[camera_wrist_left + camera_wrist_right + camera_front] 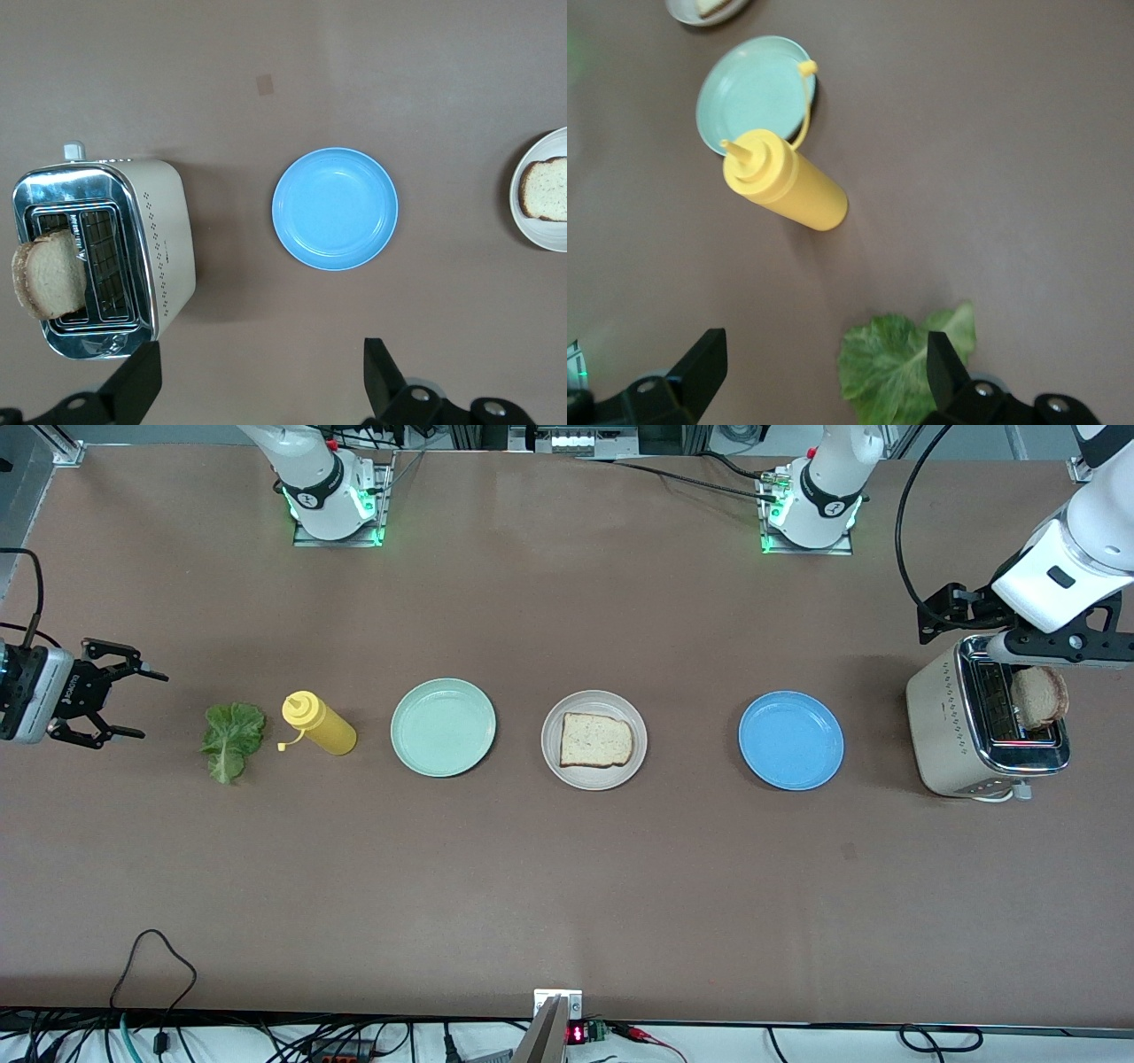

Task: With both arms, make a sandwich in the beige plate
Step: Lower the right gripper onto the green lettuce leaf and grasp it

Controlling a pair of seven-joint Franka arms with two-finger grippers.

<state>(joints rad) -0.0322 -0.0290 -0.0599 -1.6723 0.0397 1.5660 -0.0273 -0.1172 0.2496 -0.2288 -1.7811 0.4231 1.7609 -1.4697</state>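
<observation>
Centrally, round beige plate (pixel 594 778) holding one square light-brown bread slice (pixel 596 740), second slice (pixel 1040 697) in chrome toaster (pixel 952 731), both left gripper (pixel 257 376) and right gripper (pixel 824 372) spread wide, empty.

The front view looks steeply down from high across the brown tabletop (pixel 567 886) toward both arm bases, while each wrist view looks down closer, the left sharing the round blue plate (pixel 791 740) (pixel 335 209), the right sharing the yellow plastic squeeze bottle (pixel 319 724) (pixel 786 181).
</observation>
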